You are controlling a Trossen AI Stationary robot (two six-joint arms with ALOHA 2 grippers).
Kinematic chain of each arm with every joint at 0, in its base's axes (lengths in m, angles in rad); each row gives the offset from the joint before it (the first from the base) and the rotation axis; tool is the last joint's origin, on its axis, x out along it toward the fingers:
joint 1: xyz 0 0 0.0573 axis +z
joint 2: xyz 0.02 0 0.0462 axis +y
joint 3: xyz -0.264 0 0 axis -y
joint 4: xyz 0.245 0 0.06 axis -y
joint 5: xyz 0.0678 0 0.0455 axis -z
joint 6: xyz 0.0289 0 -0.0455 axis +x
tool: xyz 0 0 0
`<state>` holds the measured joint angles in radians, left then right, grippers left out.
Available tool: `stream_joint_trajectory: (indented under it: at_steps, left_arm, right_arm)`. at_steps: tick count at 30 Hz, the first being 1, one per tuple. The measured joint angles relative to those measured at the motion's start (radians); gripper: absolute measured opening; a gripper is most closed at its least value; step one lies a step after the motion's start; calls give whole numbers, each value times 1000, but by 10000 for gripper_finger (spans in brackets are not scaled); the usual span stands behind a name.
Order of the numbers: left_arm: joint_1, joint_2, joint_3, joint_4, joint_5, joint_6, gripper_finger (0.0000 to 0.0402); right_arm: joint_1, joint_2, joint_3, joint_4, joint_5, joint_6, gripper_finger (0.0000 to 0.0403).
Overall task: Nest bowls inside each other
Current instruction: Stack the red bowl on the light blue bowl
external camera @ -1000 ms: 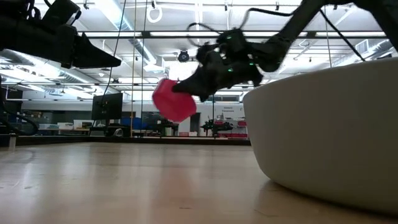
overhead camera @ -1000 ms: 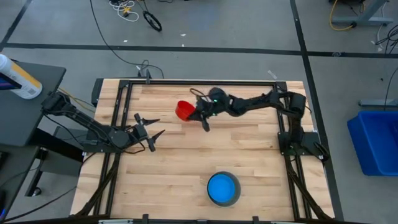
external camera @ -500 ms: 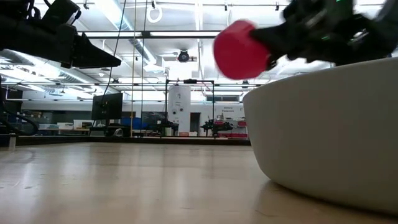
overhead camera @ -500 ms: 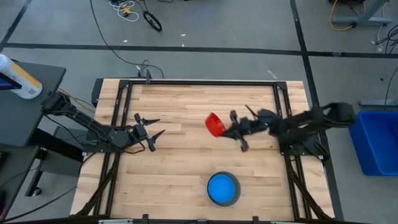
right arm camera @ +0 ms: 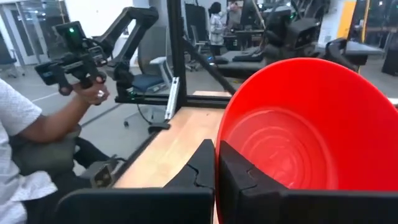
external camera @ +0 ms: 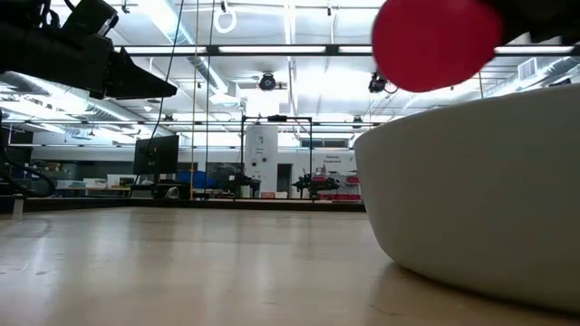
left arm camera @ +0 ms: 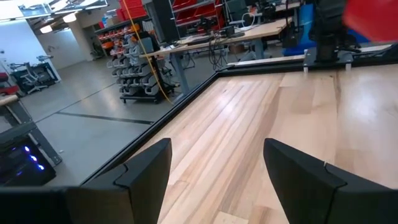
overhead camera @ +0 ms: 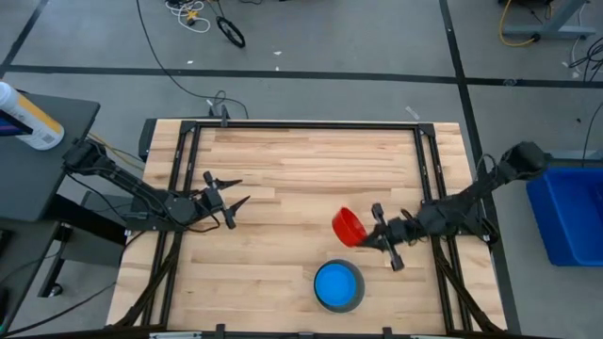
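Observation:
A red bowl (overhead camera: 347, 225) hangs above the table's near right part, with my right gripper (overhead camera: 362, 233) shut on its rim. It is tipped on its side, with its hollow (right arm camera: 292, 134) facing back along the fingers. Just nearer the front edge a blue bowl (overhead camera: 336, 282) sits nested in a pale grey bowl (overhead camera: 359, 298), whose wall (external camera: 480, 190) fills the right of the low view, with the red bowl (external camera: 437, 41) above it. My left gripper (overhead camera: 239, 192) stands open at the table's left, touching nothing. My right gripper pinches the red bowl's rim (right arm camera: 217, 155) with one finger (right arm camera: 242, 180) inside the hollow and the other finger (right arm camera: 198, 171) against the outer wall. The fingers come level from the table's right. The bowl is lifted clear of the table, on its side.
Bare wood (overhead camera: 283, 160) covers the table's far and middle parts. A black frame rail (overhead camera: 429, 179) runs along the right side and another (overhead camera: 174, 179) along the left. Beyond the table a seated person (right arm camera: 37, 137) holds a hand controller.
My right gripper has swung from the table's far middle toward the near right, carrying the red bowl clear of the wood. It now hangs beside the nested blue and grey bowls. The gripper has stayed shut on the rim.

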<state>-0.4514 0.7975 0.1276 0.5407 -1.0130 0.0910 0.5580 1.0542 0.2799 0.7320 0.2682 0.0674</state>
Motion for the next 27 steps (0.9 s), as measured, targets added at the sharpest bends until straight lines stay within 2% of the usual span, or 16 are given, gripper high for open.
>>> stream_joint_trajectory:
  at_steps: [5,8,13,20,27]
  left_arm:
    - [17,0,0,0,8,-5,261]
    - [17,0,0,0,11,-9,261]
    - [16,0,0,-1,12,-30,261]
    - [16,0,0,-11,12,-51,261]
    - [16,0,0,-12,12,-58,261]
  right_arm:
    - [140,8,12,-54,161,91,0]
    - [191,48,51,-81,204,138,0]
    - [229,192,191,-139,200,159,0]
    - [258,362,451,-449,198,261,0]
    - [257,467,629,-611,115,324,0]
